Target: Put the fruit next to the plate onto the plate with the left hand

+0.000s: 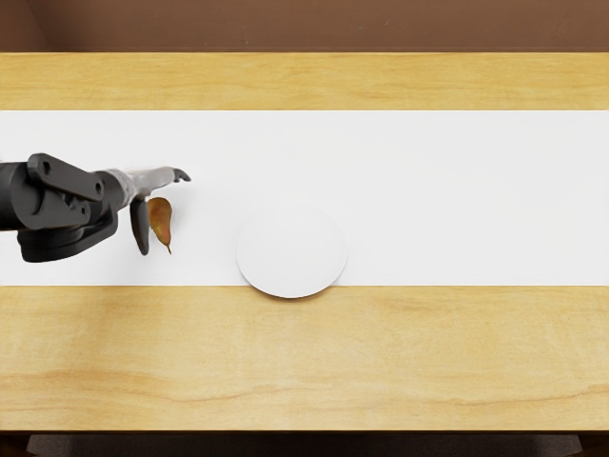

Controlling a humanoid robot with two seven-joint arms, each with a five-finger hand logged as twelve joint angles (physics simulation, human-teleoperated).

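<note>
A small brown pear (160, 221) lies on the white table runner, its stem pointing toward the table's front. Well to its right sits a round white plate (291, 252) with nothing on it. My left hand (164, 211) comes in from the left edge and is open at the pear. Its light fingers (171, 175) stretch out just behind the fruit, and the dark thumb (141, 228) hangs down close along the fruit's left side. Whether any finger touches the pear cannot be made out. The right arm does not show.
A white runner (457, 190) crosses the wooden table (381, 362) from left to right. The plate's front rim reaches the runner's front edge. A dark wall runs behind the table's far edge.
</note>
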